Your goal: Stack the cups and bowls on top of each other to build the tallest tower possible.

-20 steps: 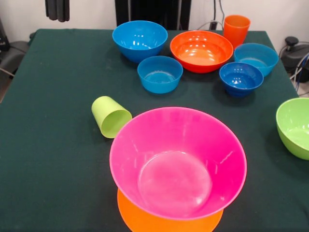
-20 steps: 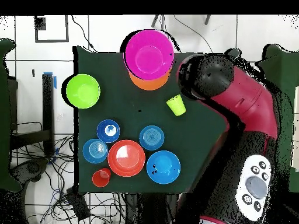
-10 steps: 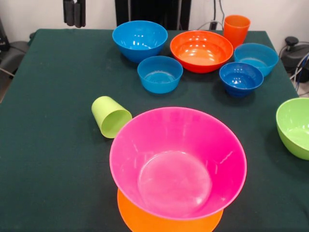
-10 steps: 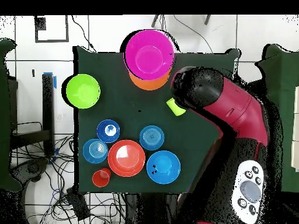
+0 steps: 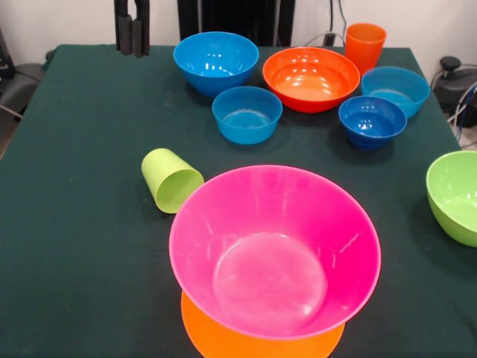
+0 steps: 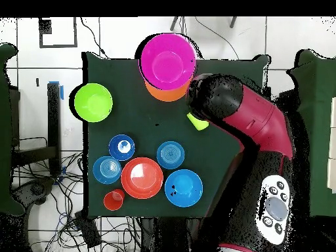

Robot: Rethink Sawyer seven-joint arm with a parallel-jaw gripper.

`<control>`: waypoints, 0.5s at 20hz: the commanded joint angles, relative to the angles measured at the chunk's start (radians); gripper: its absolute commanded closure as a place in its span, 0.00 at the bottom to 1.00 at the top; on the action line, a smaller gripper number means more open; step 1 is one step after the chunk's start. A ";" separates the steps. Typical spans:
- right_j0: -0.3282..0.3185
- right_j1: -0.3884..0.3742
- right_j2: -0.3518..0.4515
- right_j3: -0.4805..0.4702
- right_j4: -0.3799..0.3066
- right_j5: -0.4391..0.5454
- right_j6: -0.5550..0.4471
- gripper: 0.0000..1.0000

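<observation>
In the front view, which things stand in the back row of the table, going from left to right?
Medium blue bowl → red-orange bowl → orange cup.

Pink bowl (image 5: 274, 250) crowds lime cup (image 5: 171, 180).

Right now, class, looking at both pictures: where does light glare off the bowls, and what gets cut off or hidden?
Front view: pale glare lies inside the pink bowl and the red-orange bowl; the frame's right edge cuts the green bowl, the top edge the gripper. Overhead view: the arm hides most of the green cup.
</observation>
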 commanded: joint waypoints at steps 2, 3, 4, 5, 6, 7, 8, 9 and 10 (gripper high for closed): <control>0.007 0.063 0.122 0.075 -0.089 -0.058 0.051 1.00; 0.010 0.066 0.120 0.072 -0.090 -0.059 0.056 1.00; 0.014 0.069 0.118 0.069 -0.091 -0.061 0.061 1.00; 0.018 0.071 0.115 0.064 -0.092 -0.058 0.064 1.00; 0.023 0.075 0.111 0.055 -0.094 -0.052 0.068 1.00; 0.027 0.079 0.107 0.046 -0.097 -0.049 0.070 1.00; 0.028 0.084 0.106 0.037 -0.096 -0.041 0.071 1.00; 0.030 0.088 0.105 0.028 -0.097 -0.036 0.071 1.00; 0.032 0.092 0.104 0.019 -0.097 -0.032 0.072 1.00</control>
